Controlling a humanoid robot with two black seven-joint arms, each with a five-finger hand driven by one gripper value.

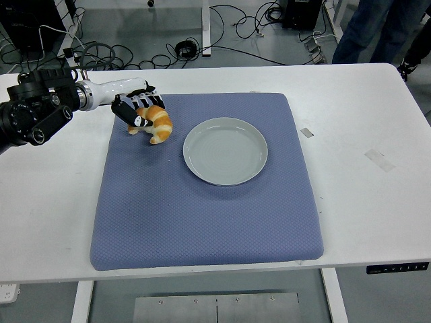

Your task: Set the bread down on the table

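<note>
Left hand [138, 110], black-fingered on a white forearm, was clamped around the golden-brown croissant-shaped bread [156, 123] when I checked the head view. Its fingers [143, 101] curled over the top of the bread, with the thumb against the near side. I saw the bread over the far left part of the blue textured mat [202, 215], left of the round pale grey plate [225, 151] and clear of its rim; whether it touched the mat I could not tell. The plate sat bare on the mat, a little right of and farther back than the mat's middle. The mat covered the middle of the white table [377, 202], with bare tabletop on both sides. 2 small pieces of pale tape [380, 159] lay on the tabletop right of the mat. Beyond the far edge I saw grey floor with black cables [256, 27] strewn across it, and a person's dark trouser legs [367, 30] at the top right.
</note>
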